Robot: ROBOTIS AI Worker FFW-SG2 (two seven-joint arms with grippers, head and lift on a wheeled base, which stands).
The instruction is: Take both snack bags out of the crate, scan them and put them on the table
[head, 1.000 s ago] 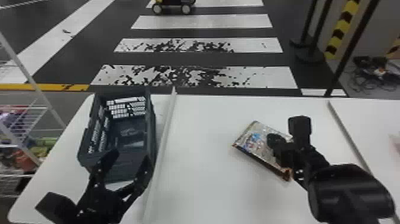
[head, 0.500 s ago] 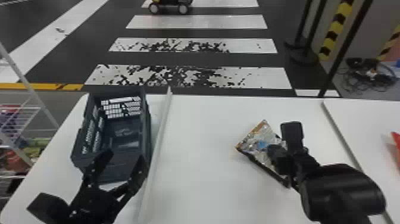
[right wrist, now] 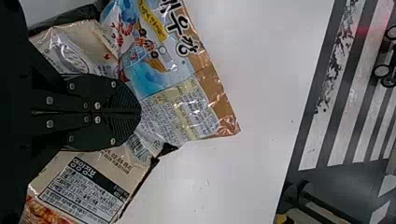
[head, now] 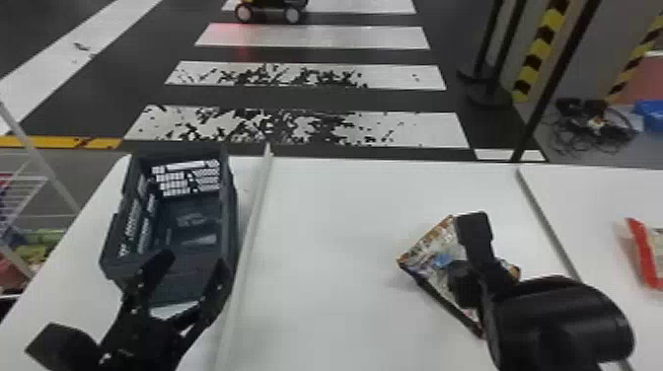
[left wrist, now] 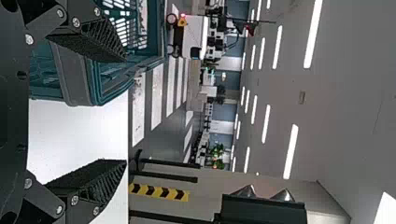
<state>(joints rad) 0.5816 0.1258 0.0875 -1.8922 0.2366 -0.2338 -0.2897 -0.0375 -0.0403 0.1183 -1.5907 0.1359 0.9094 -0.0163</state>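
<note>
One snack bag in hand, scan unconfirmed

A crinkled snack bag (right wrist: 163, 74) is held low over the desk (head: 345, 222), its fold apparently pinched by the right tool (right wrist: 140, 112), whose tips are pressed together. Nearby, the left tool (head: 195, 264) is held spread over the near end of the crate (head: 229, 207). Inside the crate, dark floor and pale patches are seen, so the taking out is judged to be largely done. What is left, it seems, is for this bag to be scanned, if that has not been done, and laid down. Farther to the right, a red packet (head: 644, 256) is cut off by the head view's edge; whether it is the second bag cannot be told. Much of the held bag is covered by the right tool, and it cannot be settled whether one folded bag or two overlapping ones are there. Contact with the desk is also unclear. Beyond the desk, a wheeled object (head: 269, 12) is cut off above the striped floor (head: 394, 128).
</note>
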